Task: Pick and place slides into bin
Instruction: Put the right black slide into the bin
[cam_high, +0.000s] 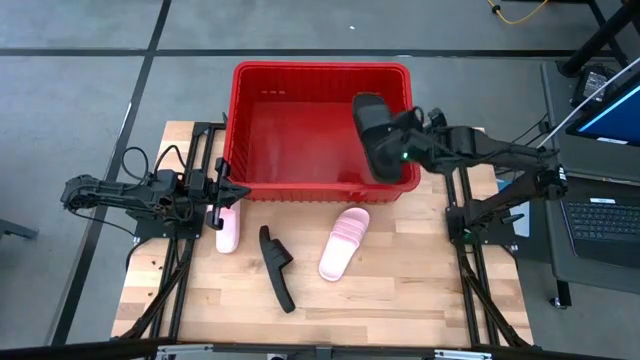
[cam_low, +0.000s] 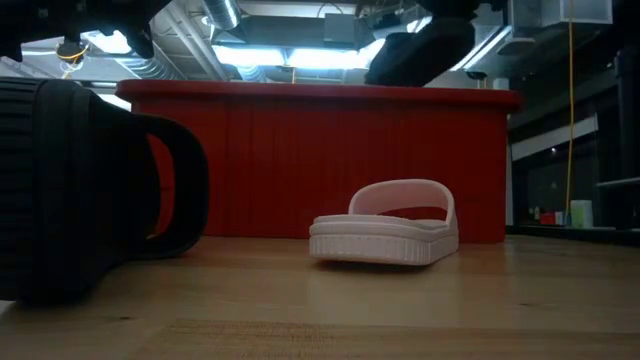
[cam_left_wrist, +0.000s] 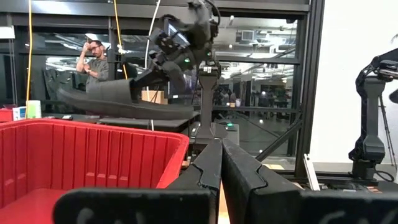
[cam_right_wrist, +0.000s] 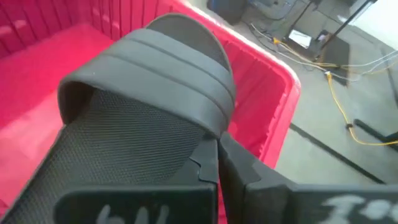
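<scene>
A black slide (cam_high: 375, 135) hangs over the right part of the red bin (cam_high: 300, 75), with my right gripper (cam_right_wrist: 217, 148) shut on it. In the low view the held slide (cam_low: 420, 48) shows above the bin's rim (cam_low: 320, 95). On the table in front of the bin, one pink slide (cam_high: 345, 243) rests on its sole. A second black slide (cam_high: 277, 265) lies on its side. Another pink slide (cam_high: 228, 228) lies by my left gripper (cam_high: 238, 190), which is shut and holds nothing at the bin's near left corner. My right gripper pinches the black slide between its two fingers at one side end of the ribbed strap (cam_right_wrist: 208, 134), beside the footbed (cam_right_wrist: 124, 149). The fingers slant down from the table's right side. The slide is lifted clear above the bin, roughly level, strap up.
The bin's solid floor (cam_high: 290, 140) shows bare. Both arms' frames (cam_high: 470, 240) stand on the wooden table (cam_high: 400, 300) at left and right. A laptop (cam_high: 600, 225) sits beyond the right edge. A person (cam_left_wrist: 93, 56) stands in the room behind.
</scene>
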